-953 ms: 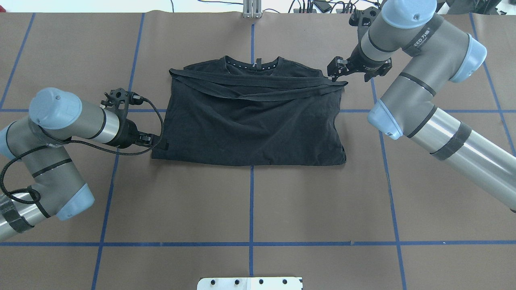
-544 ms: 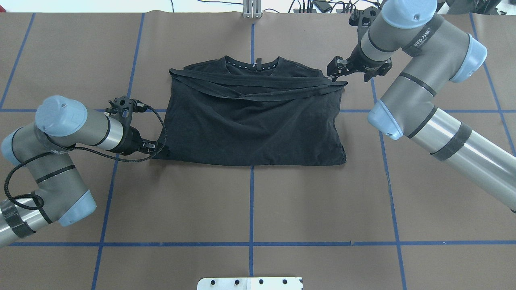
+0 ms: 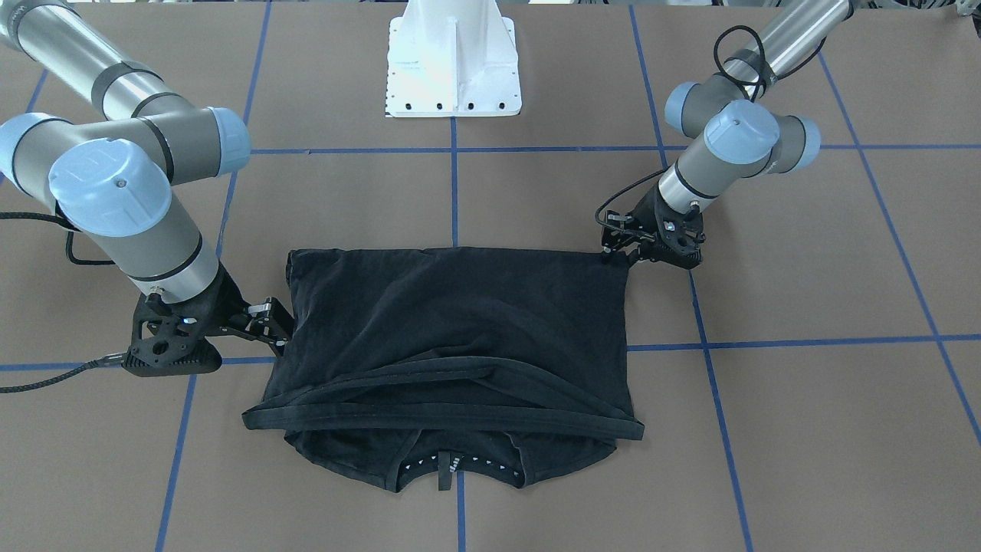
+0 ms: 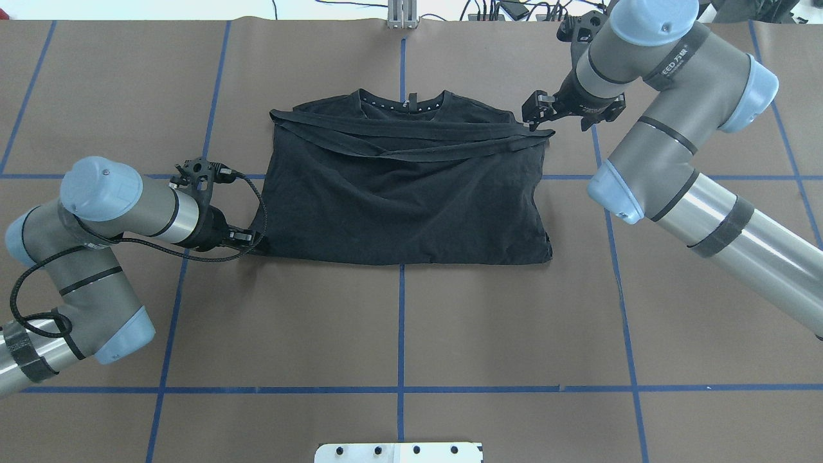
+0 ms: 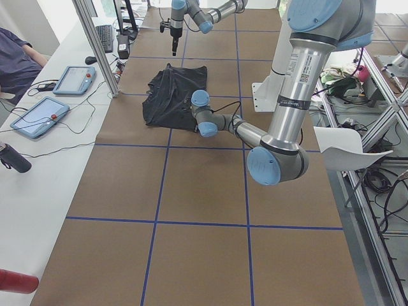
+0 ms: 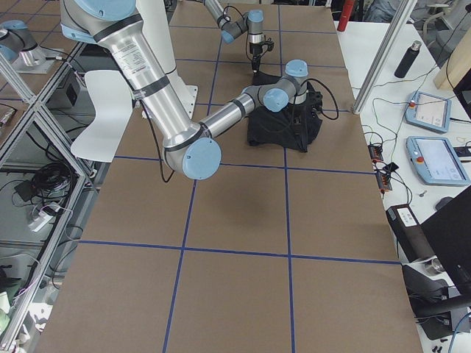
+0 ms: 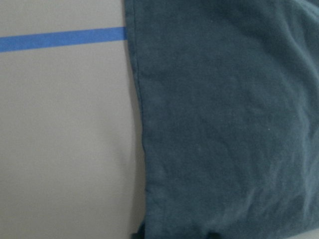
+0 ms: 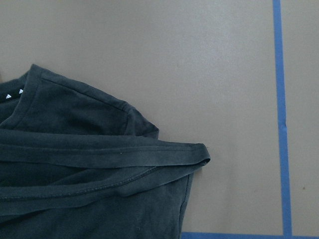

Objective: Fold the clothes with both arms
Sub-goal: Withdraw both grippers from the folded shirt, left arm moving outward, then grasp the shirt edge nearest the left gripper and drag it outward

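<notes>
One black T-shirt (image 4: 405,206) lies folded flat on the brown worktop (image 4: 514,321). At the shirt's near corner, the left gripper (image 4: 252,239) rests low, its fingers (image 7: 213,234) parted astride the hem. At the far corner, by the collar end, the right gripper (image 4: 535,119) hovers beside a folded strip; it is wide open.

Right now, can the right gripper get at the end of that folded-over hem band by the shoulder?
Probably yes. The right gripper sits just beside the hem band's end on the T-shirt, with only bare table around it. The wrist view shows that end uncovered, with nothing lying over it.
</notes>
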Robot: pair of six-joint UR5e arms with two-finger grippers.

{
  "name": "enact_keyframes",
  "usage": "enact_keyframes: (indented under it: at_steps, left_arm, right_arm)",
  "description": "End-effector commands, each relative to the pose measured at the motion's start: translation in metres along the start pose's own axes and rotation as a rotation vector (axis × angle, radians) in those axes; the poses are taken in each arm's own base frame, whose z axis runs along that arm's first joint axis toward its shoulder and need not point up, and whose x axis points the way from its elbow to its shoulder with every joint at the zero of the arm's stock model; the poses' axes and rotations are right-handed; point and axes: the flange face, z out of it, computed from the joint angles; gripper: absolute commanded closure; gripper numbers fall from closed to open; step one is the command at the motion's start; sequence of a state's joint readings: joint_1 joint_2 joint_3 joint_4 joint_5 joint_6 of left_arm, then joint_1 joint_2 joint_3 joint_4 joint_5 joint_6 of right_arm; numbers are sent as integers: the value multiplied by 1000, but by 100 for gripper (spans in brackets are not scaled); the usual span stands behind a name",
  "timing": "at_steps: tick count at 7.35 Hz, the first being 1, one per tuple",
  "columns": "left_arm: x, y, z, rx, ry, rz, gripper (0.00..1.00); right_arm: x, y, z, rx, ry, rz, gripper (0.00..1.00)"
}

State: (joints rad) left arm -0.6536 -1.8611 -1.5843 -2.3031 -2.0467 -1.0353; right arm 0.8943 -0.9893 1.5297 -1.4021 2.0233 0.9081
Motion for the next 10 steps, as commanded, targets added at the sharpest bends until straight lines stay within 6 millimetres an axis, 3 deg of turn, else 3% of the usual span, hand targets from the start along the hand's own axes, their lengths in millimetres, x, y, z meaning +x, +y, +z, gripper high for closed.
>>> enact_keyframes:
  at_steps: [1, 3, 5, 6, 7, 9, 10]
  left_arm:
    - [4, -1, -3, 7, 6, -32, 100]
    - [2, 3, -13, 13, 9, -29, 100]
    - [-37, 29, -35, -1, -22, 22, 100]
    - [-69, 25, -45, 15, -65, 76, 100]
    - [-98, 15, -55, 33, -107, 148, 100]
    - [-192, -24, -68, 46, -234, 232, 100]
    - [-214, -66, -66, 67, -269, 237, 100]
  right_arm:
    - [1, 0, 1, -1, 1, 1, 0]
    - [0, 0, -1, -1, -2, 1, 0]
    - [-9, 5, -3, -1, -13, -8, 0]
    - [-11, 7, -2, -2, -15, -6, 0]
    - [-15, 8, -2, -4, -17, -9, 0]
    - [-19, 9, -2, -5, -21, -12, 0]
    - [-21, 10, -1, -6, -23, -15, 0]
